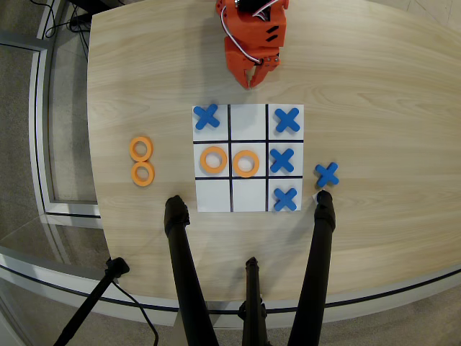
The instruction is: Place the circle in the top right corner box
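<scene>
At the top centre we see our gripper [253,78] above the board [248,196], its jaws nearly closed and empty; two orange rings [142,161] lie at left

Overhead view: single fixed camera, looking straight down on the worktop [374,86] from well above, wide enough to take in the whole board [248,158], floor at left and the curved near edge. Arm [251,36] enters from the top edge; three black tripod legs [186,274] rise from the bottom edge. Slight fisheye bend at the margins.
</scene>
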`<move>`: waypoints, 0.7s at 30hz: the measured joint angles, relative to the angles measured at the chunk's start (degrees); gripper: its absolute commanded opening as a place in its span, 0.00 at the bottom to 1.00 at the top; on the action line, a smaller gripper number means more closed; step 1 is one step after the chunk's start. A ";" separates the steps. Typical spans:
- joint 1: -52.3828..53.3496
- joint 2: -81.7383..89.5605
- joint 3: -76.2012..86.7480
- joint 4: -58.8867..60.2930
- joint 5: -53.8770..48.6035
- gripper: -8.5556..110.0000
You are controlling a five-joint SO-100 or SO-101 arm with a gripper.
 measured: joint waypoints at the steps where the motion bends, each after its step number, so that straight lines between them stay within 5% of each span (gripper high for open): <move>1: 0.00 0.00 0.00 0.00 0.00 0.10; 14: 1.23 -6.68 -2.99 0.26 3.60 0.10; 21: 6.42 -19.95 -17.49 0.35 2.99 0.13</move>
